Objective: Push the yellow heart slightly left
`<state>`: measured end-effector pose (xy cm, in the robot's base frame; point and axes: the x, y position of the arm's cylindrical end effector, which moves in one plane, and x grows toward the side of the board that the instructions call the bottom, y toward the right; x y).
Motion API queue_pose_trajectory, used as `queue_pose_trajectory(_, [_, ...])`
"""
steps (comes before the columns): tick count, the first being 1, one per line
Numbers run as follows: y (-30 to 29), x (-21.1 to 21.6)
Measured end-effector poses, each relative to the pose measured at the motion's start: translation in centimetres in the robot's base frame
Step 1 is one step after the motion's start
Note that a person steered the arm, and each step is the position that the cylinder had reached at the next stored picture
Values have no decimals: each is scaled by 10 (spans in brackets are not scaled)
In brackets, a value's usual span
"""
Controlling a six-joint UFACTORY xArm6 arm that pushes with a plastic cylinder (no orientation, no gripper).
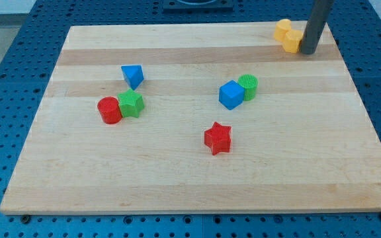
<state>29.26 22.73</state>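
Two yellow blocks sit touching near the board's top right corner: one (pixel 283 28) at the back left and one (pixel 292 41) in front of it. I cannot tell which of them is the heart. My tip (pixel 308 51) stands on the board just right of the front yellow block, touching or nearly touching it. The dark rod rises out of the view's top.
A blue cube (pixel 230 94) touches a green cylinder (pixel 248 86) right of centre. A red star (pixel 217 138) lies at the centre bottom. A blue triangular block (pixel 132 75), a green star (pixel 131 104) and a red cylinder (pixel 110 110) sit at the left. The wooden board (pixel 177 185) rests on a blue pegboard.
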Motion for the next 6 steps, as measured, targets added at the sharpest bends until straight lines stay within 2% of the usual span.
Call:
queue_pose_trajectory(2, [-11,54])
queue_pose_trajectory(5, [-69,149])
queue_pose_trajectory(6, [-91,165])
